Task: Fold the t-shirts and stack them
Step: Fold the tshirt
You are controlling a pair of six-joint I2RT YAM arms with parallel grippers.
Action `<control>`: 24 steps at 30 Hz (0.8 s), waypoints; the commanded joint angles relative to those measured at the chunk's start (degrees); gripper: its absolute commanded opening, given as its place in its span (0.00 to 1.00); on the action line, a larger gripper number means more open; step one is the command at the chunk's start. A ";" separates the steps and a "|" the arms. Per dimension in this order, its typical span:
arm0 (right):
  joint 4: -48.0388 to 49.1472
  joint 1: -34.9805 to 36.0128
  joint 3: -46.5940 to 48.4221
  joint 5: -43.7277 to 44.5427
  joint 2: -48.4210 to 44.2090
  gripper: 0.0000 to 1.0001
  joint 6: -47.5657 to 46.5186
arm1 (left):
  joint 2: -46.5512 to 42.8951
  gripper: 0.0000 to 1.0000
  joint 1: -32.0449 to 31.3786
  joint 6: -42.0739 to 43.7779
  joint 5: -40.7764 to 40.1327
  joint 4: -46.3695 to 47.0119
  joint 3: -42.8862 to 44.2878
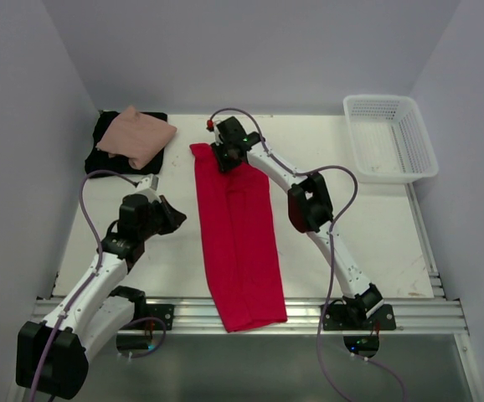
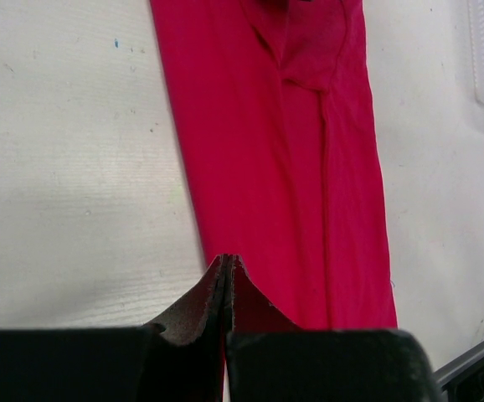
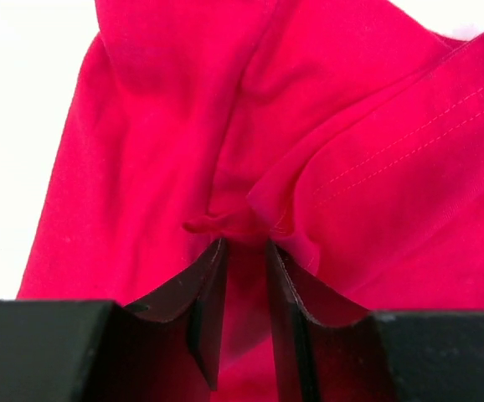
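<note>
- The red t-shirt [image 1: 238,243] is shown as a long narrow strip at mid-table. Its long axis runs from the far side towards the arm bases, leaning slightly rightward, and its near end is draped over the rail [image 1: 409,311].
- The far end of the strip is not yet grasped by the right gripper [image 1: 228,157], which is part open there. In the right wrist view, a puckered fold of red cloth is seen lying between the narrowly parted fingers [image 3: 200,293].
- The left gripper [image 1: 173,216] is shown clenched and empty, just left of the strip's long left edge and roughly level with its middle. In the left wrist view its closed tips are seen against that edge, with bare table [image 2: 74,167] to one side. Whether the cloth is touched cannot be told.
- The coming move is judged to be a lengthwise fold, with the far end carried along the long axis towards the near end. The right arm is already on the cloth, and the left is the nearer to the middle and near end.
- Open room is seen on both sides of the strip. The pink t-shirt [image 1: 141,134], lying on the black t-shirt [image 1: 106,157], is placed at the far left, apart from the strip. The basket [image 1: 393,177] stands at the far right, well apart.
</note>
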 commanded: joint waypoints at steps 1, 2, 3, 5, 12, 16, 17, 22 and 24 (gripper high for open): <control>0.97 -0.08 -0.43 -2.57 0.22 0.29 0.94 | -0.87 0.00 -0.25 -0.73 0.05 0.85 -0.84; 0.97 -0.08 -0.51 -3.18 0.14 0.29 0.94 | -0.96 0.00 -0.25 -0.73 -0.04 1.02 -0.93; 1.14 -0.17 -0.86 -3.63 -0.39 0.29 1.03 | -0.87 0.00 -0.25 -0.73 -0.04 1.02 -0.93; 1.67 -0.17 -1.30 -4.50 -1.09 0.30 1.21 | -0.70 0.00 -0.25 -0.73 -0.04 1.20 -1.02; 4.03 0.01 -4.20 -7.14 -5.75 0.32 1.30 | -0.35 0.00 -0.25 -0.99 -0.12 1.90 -1.46; 5.01 0.62 -5.96 -8.02 -7.86 0.32 1.03 | 0.09 0.00 -0.25 -1.08 -0.04 2.43 -1.46; 5.10 0.97 -6.05 -8.20 -8.12 0.32 0.77 | 0.09 0.00 -0.25 -0.99 -0.04 2.51 -1.46; 5.18 1.85 -5.17 -8.64 -7.51 0.32 0.50 | 0.44 0.00 -0.25 -0.90 -0.13 2.78 -1.72; 5.36 2.03 -4.91 -8.73 -7.16 0.33 0.50 | 0.36 0.00 -0.25 -0.73 -0.21 2.78 -1.81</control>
